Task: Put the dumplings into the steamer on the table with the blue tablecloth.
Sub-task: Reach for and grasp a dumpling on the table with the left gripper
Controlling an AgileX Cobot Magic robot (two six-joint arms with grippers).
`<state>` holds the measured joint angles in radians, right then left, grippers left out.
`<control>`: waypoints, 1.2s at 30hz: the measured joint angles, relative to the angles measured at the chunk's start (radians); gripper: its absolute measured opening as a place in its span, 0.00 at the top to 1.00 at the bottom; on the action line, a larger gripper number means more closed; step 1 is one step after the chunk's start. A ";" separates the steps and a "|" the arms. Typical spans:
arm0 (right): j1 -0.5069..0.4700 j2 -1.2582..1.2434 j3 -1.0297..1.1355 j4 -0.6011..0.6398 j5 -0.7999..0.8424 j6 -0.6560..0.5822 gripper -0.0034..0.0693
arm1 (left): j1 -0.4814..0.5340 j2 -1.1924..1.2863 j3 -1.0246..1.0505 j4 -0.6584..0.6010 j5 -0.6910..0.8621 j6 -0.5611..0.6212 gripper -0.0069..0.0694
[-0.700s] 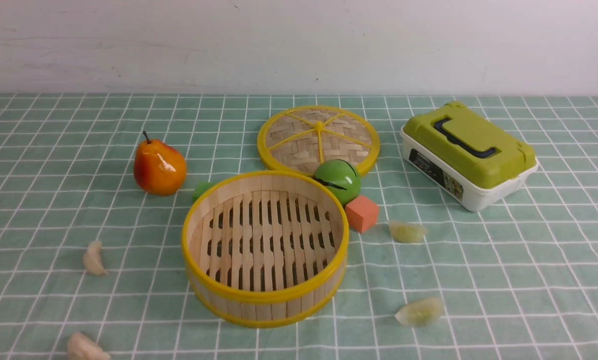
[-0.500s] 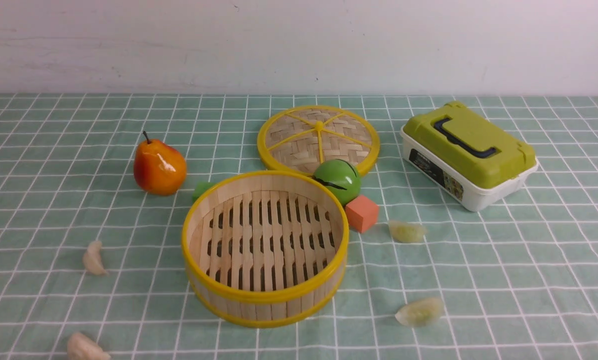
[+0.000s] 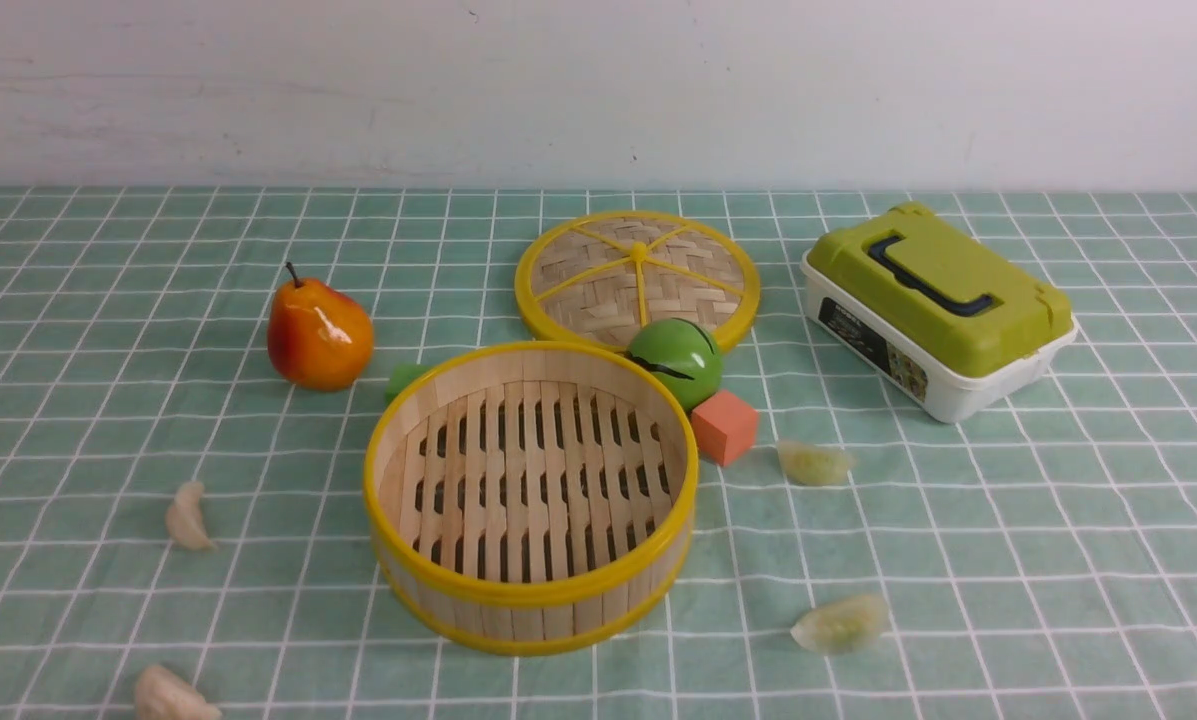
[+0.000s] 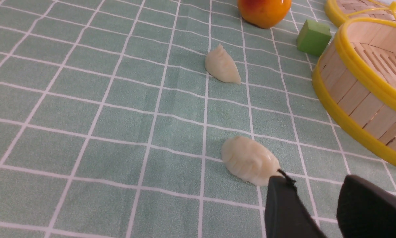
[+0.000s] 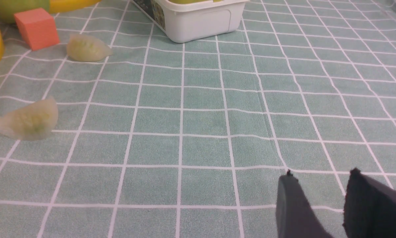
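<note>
Dumplings (image 3: 189,517) all lie outside steamer (image 3: 531,610) on table (image 3: 1058,560), toward near edge; likely light, soft, slippery, so pinch across plump middle. Left tool (image 4: 315,180) and right tool (image 5: 322,175) both part-open, empty.

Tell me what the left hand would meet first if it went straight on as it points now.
Most likely the nearer white dumpling, lying just ahead of the left hand; depth is unclear, so it might touch only cloth.
</note>
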<state>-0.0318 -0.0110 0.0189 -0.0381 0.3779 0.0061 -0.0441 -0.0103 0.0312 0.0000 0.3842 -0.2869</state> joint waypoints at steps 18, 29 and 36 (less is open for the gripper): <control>0.000 0.000 0.009 0.000 -0.156 0.000 0.62 | 0.000 0.000 0.000 0.007 -0.294 0.000 0.60; 0.000 0.000 0.009 0.000 -0.841 0.105 0.62 | 0.000 0.000 0.000 0.008 -0.856 -0.120 0.60; 0.000 0.000 -0.009 0.000 -0.958 0.289 0.62 | 0.000 0.000 -0.151 0.015 -0.782 -0.277 0.80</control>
<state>-0.0318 -0.0110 0.0100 -0.0385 -0.5803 0.2951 -0.0441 -0.0103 -0.1198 0.0145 -0.3979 -0.5641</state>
